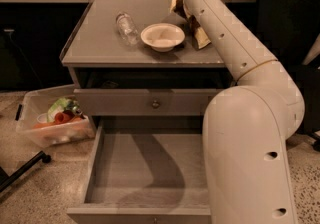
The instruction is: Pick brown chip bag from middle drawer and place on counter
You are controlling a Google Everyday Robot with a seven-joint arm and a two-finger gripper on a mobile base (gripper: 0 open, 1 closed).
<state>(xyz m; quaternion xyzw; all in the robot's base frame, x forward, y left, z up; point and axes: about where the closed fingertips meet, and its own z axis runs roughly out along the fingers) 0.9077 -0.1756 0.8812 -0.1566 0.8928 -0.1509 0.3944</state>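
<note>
The brown chip bag (199, 37) is at the back right of the counter (100, 38), right of the white bowl. My arm (220, 23) covers most of it; a cream end shows at its upper left (176, 4). I cannot tell whether it rests on the counter. My gripper is at the bag, hidden behind the forearm. The middle drawer (145, 168) is pulled out wide below, its grey floor bare.
A white bowl (162, 36) and a clear bottle (126, 27) lying on its side are on the counter. The top drawer front with its knob (156, 103) is slightly ajar. A plastic bin of items (55, 120) sits on the floor at left. A dark chair (290, 18) stands at right.
</note>
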